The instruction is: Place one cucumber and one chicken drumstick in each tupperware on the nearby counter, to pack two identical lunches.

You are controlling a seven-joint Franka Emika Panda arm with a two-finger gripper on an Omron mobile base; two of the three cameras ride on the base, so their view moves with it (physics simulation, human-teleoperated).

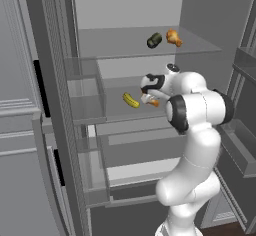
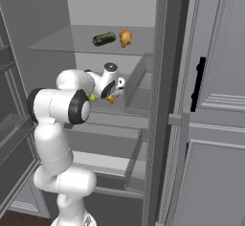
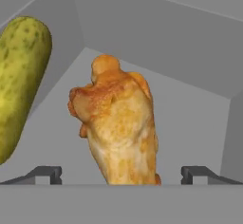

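Gripper (image 3: 121, 173) spread, straddling drumstick (image 3: 121, 128), not pinched; yellowish cucumber (image 3: 21, 80) beside. Upper-shelf dark cucumber (image 1: 154, 40), 2nd drumstick (image 1: 173, 37) untouched. 0 packed.

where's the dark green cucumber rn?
The dark green cucumber lies on the fridge's upper shelf, just left of a chicken drumstick in the left base view, above the gripper.

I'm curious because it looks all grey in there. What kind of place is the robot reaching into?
Most likely an open fridge in a kitchen. Food sits on stacked shelves: a dark green cucumber and a chicken drumstick on the upper shelf, and a yellowish-green cucumber below. The open door has storage bins.
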